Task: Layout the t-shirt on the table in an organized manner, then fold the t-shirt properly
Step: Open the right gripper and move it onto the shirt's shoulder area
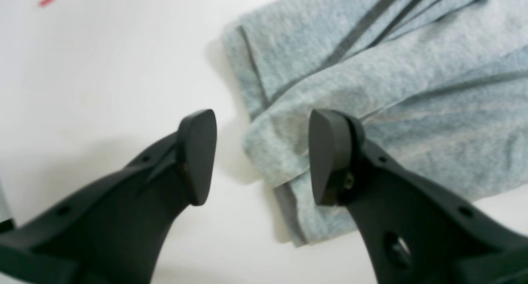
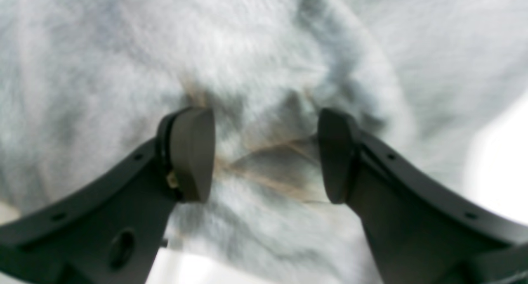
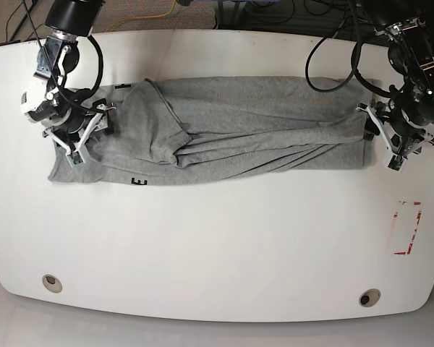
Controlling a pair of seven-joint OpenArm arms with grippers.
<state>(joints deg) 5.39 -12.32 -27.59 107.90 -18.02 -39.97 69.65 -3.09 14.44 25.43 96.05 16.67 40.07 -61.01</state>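
Observation:
The heather-grey t-shirt (image 3: 260, 123) lies across the white table (image 3: 217, 238) as a long band folded lengthwise, with wrinkled folds running along it. A black letter (image 3: 138, 181) shows at its near edge. At the band's right end, my left gripper (image 1: 262, 156) stands open well above the table. A folded corner of the t-shirt (image 1: 330, 81) lies under its fingertips, and nothing is held. My right gripper (image 2: 266, 154) is over the band's left end, open, with its fingers (image 2: 194, 152) above puckered cloth (image 2: 247, 48).
A red-lined rectangular mark (image 3: 407, 228) sits near the table's right edge, and part of this red mark (image 1: 46, 0) shows in the left wrist view. Two round metal grommets (image 3: 51, 283) (image 3: 369, 297) are set near the front edge. Cables hang behind both arms.

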